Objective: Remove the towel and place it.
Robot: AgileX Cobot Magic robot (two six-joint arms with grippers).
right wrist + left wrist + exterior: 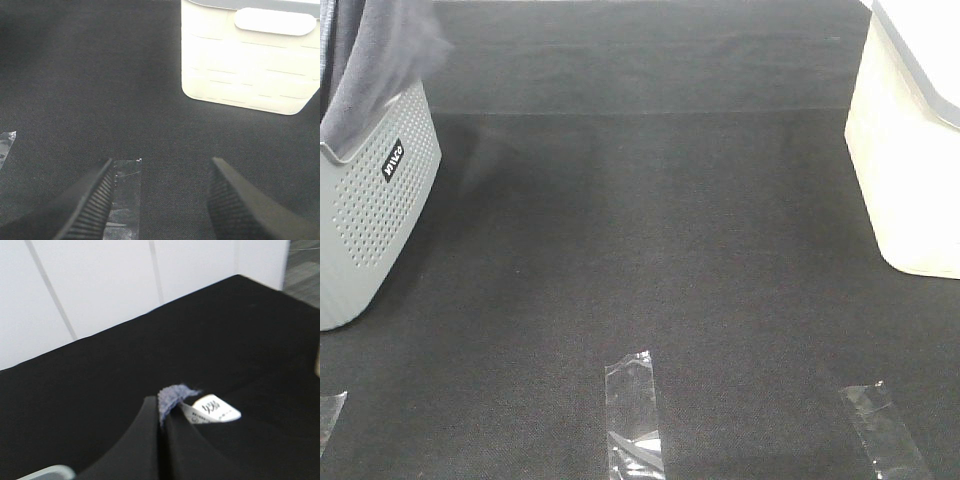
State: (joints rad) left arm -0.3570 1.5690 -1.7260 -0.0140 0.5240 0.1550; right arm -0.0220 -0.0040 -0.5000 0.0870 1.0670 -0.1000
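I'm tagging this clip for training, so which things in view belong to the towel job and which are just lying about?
In the job: towel, pinched by the shut left gripper; grey basket it drapes from.
Lying about: clear tape strips; cream bin, use unclear; right gripper, open and empty.

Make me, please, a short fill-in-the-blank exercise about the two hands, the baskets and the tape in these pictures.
1. The left hand is ____ on a corner of the towel.
2. The right hand is ____ and holds nothing.
3. In the exterior high view, the grey basket stands on the ____ side, the cream basket opposite.
4. ____ strips of clear tape lie on the black table cover.
Missing words: shut; open; left; three.
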